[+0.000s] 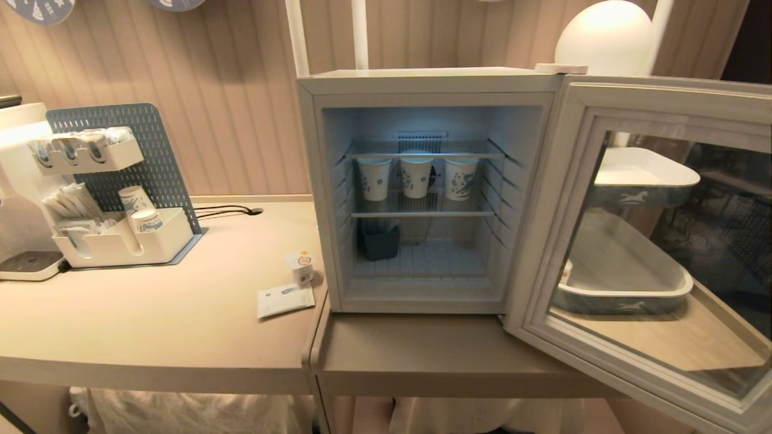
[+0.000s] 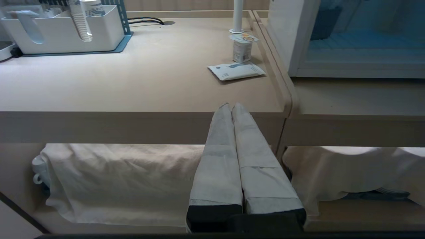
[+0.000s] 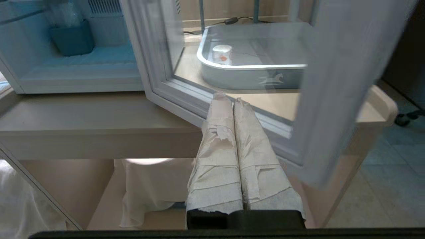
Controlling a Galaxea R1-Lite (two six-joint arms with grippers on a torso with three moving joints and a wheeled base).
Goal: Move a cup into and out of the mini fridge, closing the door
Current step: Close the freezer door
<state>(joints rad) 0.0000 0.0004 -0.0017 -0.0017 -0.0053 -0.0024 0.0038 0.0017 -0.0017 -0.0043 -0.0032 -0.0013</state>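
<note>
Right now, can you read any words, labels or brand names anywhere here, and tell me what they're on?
No text is legible in these views.
Cup: yellow-orange mark on the lid, print on the side too small to read.
Flat packet: blue marks, too blurred to read.
Paper cups in the fridge: blue print, pattern only.
Trays: a horse figure, no words.

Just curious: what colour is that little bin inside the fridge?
Dark grey bin; head view shows it best.
</note>
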